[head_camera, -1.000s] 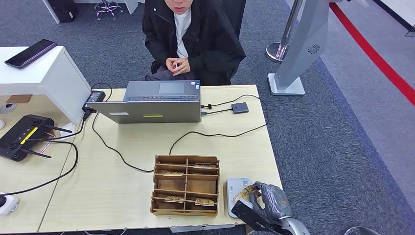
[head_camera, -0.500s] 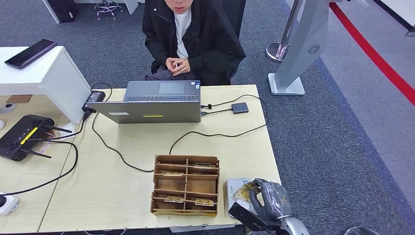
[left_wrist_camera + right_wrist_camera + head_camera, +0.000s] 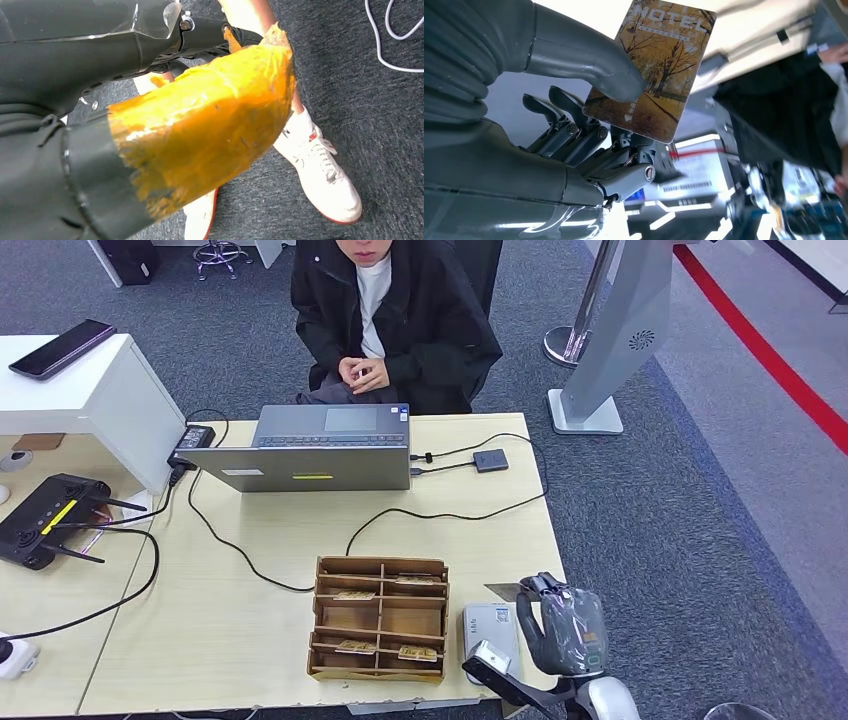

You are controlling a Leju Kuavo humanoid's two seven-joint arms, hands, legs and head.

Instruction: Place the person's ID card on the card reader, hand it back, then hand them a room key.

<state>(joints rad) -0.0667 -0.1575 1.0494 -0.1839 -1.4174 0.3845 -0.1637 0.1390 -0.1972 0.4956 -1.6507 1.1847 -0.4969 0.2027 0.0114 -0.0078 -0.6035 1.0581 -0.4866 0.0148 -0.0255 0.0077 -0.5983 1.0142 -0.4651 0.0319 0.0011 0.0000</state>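
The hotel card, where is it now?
The hotel card is pinched in the right hand, at the table's near right corner, just right of the card reader.

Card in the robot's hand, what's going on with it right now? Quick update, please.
Right hand pinching hotel card, lifted above the card reader. Left hand hanging below the table. Nothing in the way.

The room key card (image 3: 656, 70) is glossy printed plastic with an autumn-tree picture. The right hand (image 3: 589, 115) has smooth matt grey plastic and dark metal fingers. The table (image 3: 250, 630) is pale matt wood laminate, the card organizer (image 3: 379, 619) raw brown cardboard, the laptop (image 3: 315, 448) brushed grey metal, the floor (image 3: 680, 500) rough grey carpet.
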